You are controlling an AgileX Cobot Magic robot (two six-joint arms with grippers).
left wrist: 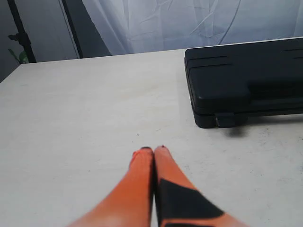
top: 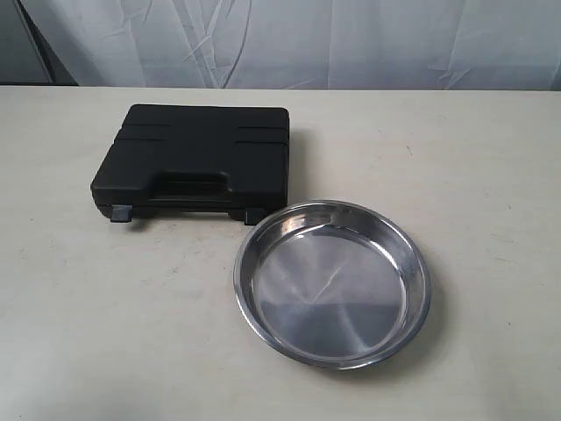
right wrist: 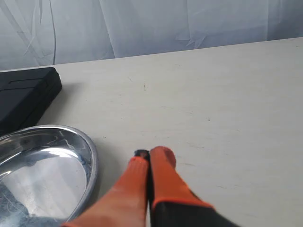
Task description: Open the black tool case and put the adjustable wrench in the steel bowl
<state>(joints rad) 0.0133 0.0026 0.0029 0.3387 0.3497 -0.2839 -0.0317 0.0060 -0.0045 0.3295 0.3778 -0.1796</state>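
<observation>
The black tool case point(top: 195, 162) lies closed and flat on the table, its two grey latches facing the front edge. Beside it to the front right sits the steel bowl point(top: 333, 282), with nothing in it. The adjustable wrench is hidden. Neither gripper shows in the exterior view. In the left wrist view my left gripper point(left wrist: 154, 150) is shut with nothing held, over bare table some way from the case point(left wrist: 246, 82). My right gripper point(right wrist: 151, 154) is shut and empty too, just outside the bowl's rim point(right wrist: 90, 156), with a corner of the case point(right wrist: 26, 97) beyond.
The pale table point(top: 491, 175) stretches around both objects. A white cloth backdrop point(top: 289, 39) hangs behind its far edge. Dark stand poles point(left wrist: 21, 30) rise past the table corner in the left wrist view.
</observation>
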